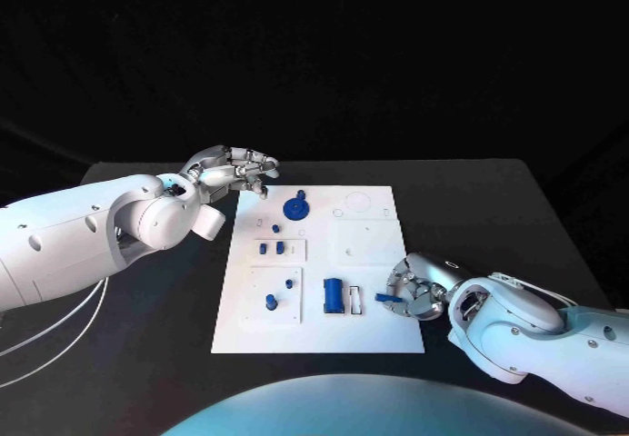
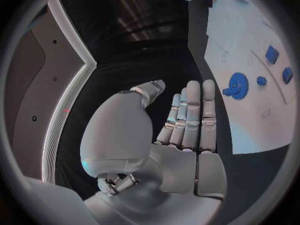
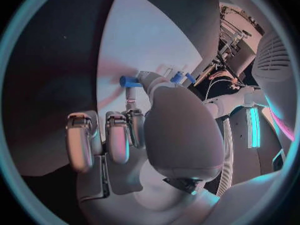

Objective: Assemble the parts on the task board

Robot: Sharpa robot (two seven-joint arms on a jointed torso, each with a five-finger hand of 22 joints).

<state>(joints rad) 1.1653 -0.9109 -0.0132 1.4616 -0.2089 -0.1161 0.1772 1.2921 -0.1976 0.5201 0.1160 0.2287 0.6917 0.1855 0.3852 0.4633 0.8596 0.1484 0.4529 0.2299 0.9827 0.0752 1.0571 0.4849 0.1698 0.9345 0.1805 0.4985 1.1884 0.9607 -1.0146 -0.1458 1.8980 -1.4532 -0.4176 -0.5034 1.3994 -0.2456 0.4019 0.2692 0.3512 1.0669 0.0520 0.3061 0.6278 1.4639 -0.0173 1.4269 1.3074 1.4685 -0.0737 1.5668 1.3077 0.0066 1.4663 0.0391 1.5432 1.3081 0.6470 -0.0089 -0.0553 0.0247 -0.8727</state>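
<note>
- Head view first: nearest us, the right robot hand (image 1: 417, 295) pinches a small blue part (image 1: 388, 297) at the near right edge of the task board (image 1: 374, 341); we judge a placing step in hand.
- Next we must carry it to its seat and lower it squarely.
- We count on the board one blue block (image 1: 333, 295), one gear (image 1: 297, 209) and about five smaller pieces.
- Farthest, the left robot hand (image 1: 236, 171) hovers released beside the board's far left corner, over the surface (image 1: 498, 209).

We see the white flat task board (image 1: 374, 336) in the middle of the black desk (image 1: 524, 209); the left hand (image 1: 234, 170) is beside its far left corner, the right hand (image 1: 417, 288) at its near right edge.
</note>
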